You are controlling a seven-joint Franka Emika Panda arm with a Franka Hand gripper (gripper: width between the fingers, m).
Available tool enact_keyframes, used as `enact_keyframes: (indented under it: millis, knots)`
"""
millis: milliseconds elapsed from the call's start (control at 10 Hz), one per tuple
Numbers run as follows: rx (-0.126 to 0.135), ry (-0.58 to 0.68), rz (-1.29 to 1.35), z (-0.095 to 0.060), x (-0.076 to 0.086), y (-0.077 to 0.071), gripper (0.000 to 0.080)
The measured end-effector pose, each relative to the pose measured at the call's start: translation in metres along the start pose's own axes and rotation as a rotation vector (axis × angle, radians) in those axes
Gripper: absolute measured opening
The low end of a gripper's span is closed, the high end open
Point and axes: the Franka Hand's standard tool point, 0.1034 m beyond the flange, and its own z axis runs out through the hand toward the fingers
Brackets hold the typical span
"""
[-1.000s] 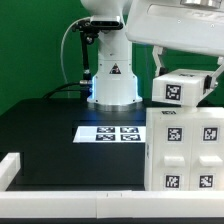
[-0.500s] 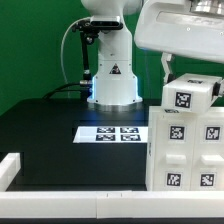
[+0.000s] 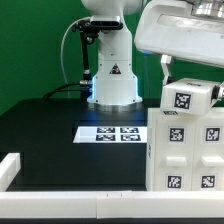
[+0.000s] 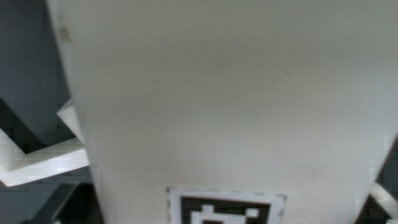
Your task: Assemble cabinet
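The cabinet body, a white box with several tagged fronts, stands at the exterior view's lower right. A white tagged block sits right on its top edge, held from above by my gripper. One dark finger shows at the block's right side; the other shows at its upper left. In the wrist view a white panel with a tag at its edge fills the frame, and the fingers show at the lower corners. I cannot tell whether the block touches the body.
The marker board lies on the black table, to the exterior view's left of the cabinet. The robot base stands behind it. A white rail runs along the table's front and left edge.
The block has moved to the exterior view's right and slightly down since 1.0 s ago, coming over the cabinet body. It has barely moved in the last half second.
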Motion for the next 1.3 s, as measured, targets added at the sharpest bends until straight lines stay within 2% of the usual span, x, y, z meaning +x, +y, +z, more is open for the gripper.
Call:
enact_keyframes:
  millis: [200,300,400,500,700,900,1100,1300]
  knots:
    - [0.0,0.0,0.0,0.0,0.0,0.0,0.056]
    - [0.005,-0.003,0.006,-0.001,0.0,0.0,0.064]
    - [0.026,-0.015,0.036,-0.004,-0.002,-0.001,0.0748]
    - [0.054,-0.039,0.069,-0.009,-0.005,-0.002,0.0784]
    - [0.091,-0.098,0.104,-0.018,-0.004,0.004,0.0796]
    - [0.062,-0.245,0.125,-0.016,-0.007,0.018,0.0797]
    - [0.04,-0.313,0.146,-0.014,0.0,0.025,0.0797]
    - [0.042,-0.302,0.165,-0.014,0.003,0.018,0.0797]
